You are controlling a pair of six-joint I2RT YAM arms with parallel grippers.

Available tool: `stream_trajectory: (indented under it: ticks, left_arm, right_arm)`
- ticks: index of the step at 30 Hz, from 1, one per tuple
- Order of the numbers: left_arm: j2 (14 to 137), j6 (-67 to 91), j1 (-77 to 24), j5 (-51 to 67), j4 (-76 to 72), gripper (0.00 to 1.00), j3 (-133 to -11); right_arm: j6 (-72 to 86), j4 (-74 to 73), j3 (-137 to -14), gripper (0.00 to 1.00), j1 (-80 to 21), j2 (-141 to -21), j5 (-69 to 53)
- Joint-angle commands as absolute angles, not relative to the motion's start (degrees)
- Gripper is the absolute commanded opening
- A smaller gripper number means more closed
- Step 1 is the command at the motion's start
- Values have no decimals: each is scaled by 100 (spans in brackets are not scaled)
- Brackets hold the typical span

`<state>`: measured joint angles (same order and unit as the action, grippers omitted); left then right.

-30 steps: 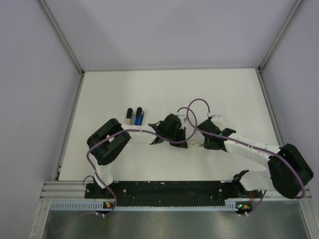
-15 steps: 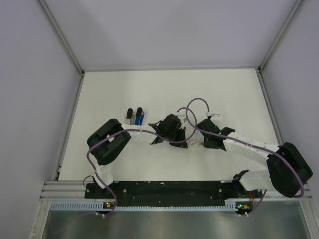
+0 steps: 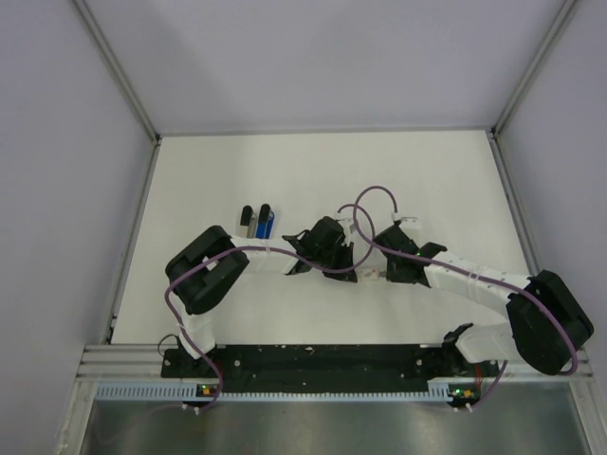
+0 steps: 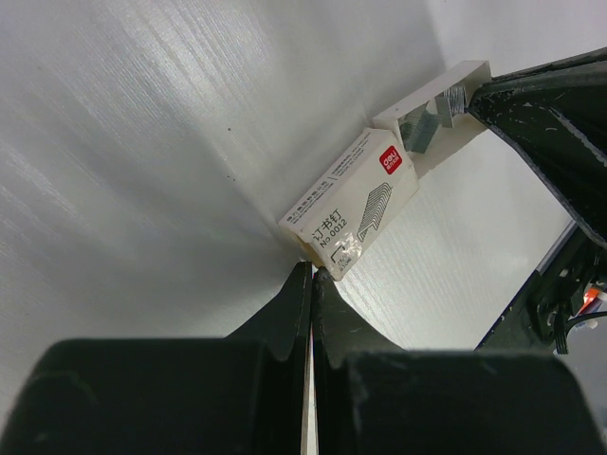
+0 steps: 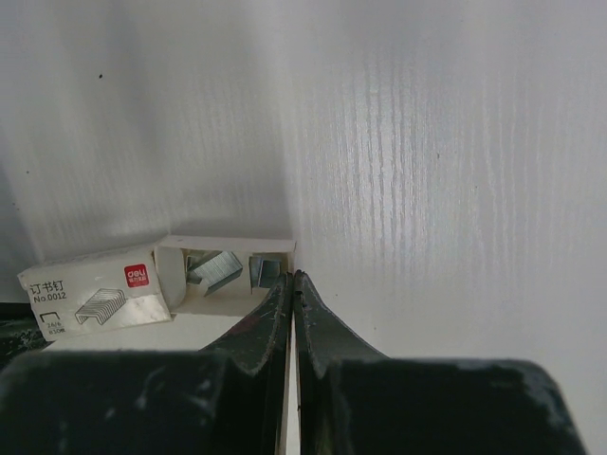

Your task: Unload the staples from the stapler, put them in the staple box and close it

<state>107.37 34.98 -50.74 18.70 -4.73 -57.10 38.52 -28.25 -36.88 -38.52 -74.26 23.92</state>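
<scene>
A small whitish staple box (image 4: pixel 356 204) lies on the white table with its inner tray (image 4: pixel 432 104) slid partly out. Short grey staples (image 5: pixel 216 268) lie in the tray (image 5: pixel 228 284); the sleeve (image 5: pixel 95 294) is to its left. My left gripper (image 4: pixel 311 273) is shut, its tips touching the sleeve's near corner. My right gripper (image 5: pixel 289 277) is shut, its tips at the tray's open end. In the top view both grippers meet mid-table, left (image 3: pixel 349 272) and right (image 3: pixel 376 274). A black and blue stapler (image 3: pixel 258 222) lies to their left, untouched.
The right gripper's black finger (image 4: pixel 550 104) fills the upper right of the left wrist view. Purple cables (image 3: pixel 375 204) loop over both wrists. Metal rails (image 3: pixel 142 190) and grey walls border the table.
The right wrist has edged slightly left toward the left gripper. The left arm and the stapler have not moved.
</scene>
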Motion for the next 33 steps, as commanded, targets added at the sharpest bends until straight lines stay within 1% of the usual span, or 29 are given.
stream_trajectory:
  ticks: [1, 21, 33]
  left_arm:
    - [10802, 3463, -5106, 1890, -518, 0, -5818]
    - [10776, 3155, -5098, 1881, -360, 0, -5854]
    - [10846, 3146, -5098, 1872, -325, 0, -5941]
  right_arm:
    - [3744, -2628, -3806, 0, -3946, -7400, 2320]
    - [3648, -2707, -3287, 0, -4025, -6838, 2092]
    - [3726, -2672, -3463, 0, -4192, -6943, 2065]
